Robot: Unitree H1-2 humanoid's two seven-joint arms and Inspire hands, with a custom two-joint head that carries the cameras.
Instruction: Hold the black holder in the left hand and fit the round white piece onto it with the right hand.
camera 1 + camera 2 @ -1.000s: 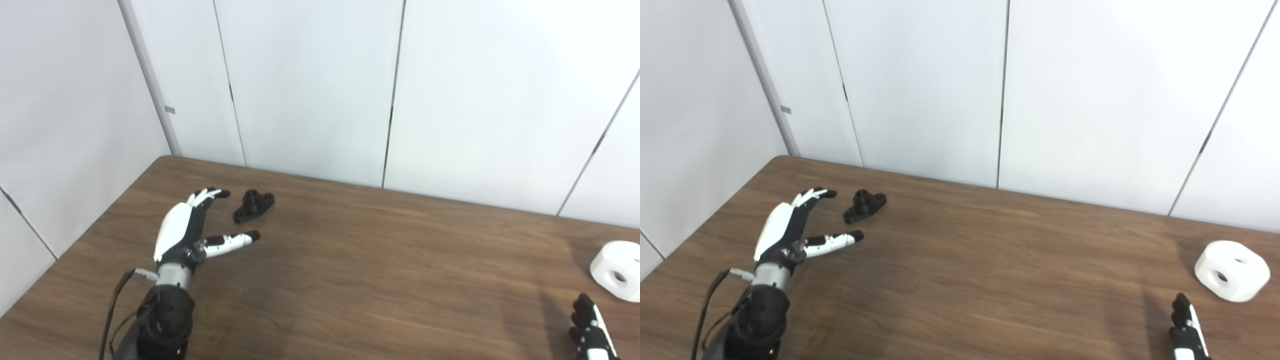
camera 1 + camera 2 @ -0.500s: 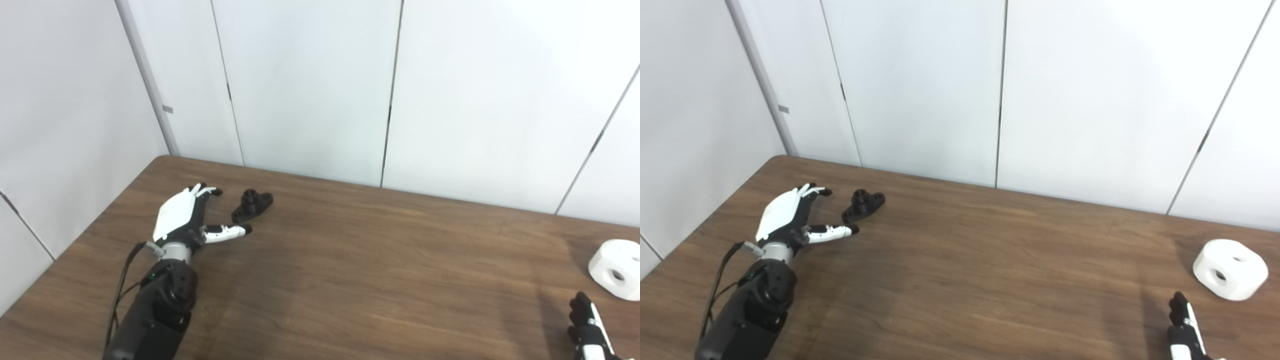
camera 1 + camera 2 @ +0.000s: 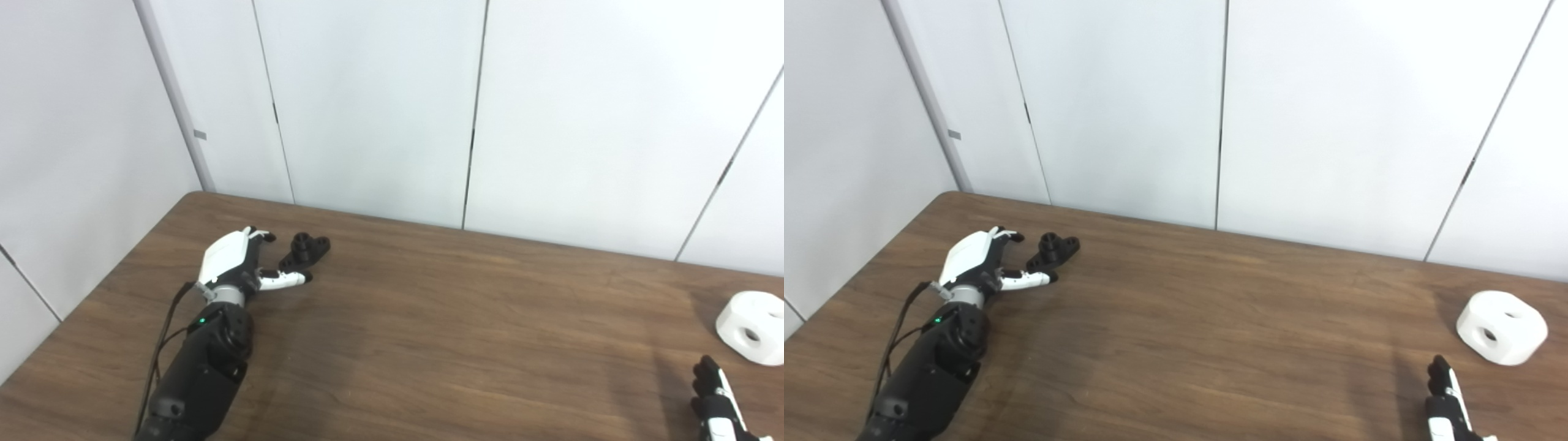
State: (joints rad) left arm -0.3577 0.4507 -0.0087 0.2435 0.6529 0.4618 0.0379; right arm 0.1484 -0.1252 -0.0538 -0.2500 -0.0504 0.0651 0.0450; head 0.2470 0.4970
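The small black holder (image 3: 305, 249) lies on the brown table near its far left corner. My left hand (image 3: 236, 263) is open just left of it, low over the wood, fingers above and thumb (image 3: 283, 279) below the holder's near end, not closed on it. The round white piece (image 3: 1502, 326), with holes in its sides, sits on the table at the far right. The dark fingers and part of the white back of my right hand (image 3: 1444, 398) show at the bottom right edge, short of the white piece and apart from it.
The brown table (image 3: 441, 331) runs from white wall panels at the back to the picture's bottom. Its left edge slants close beside my left forearm (image 3: 199, 373). A cable hangs along that forearm.
My left hand has reached forward and lower, closing in on the black holder, with the thumb now at its near end. The right hand has barely moved. The camera drifted slightly.
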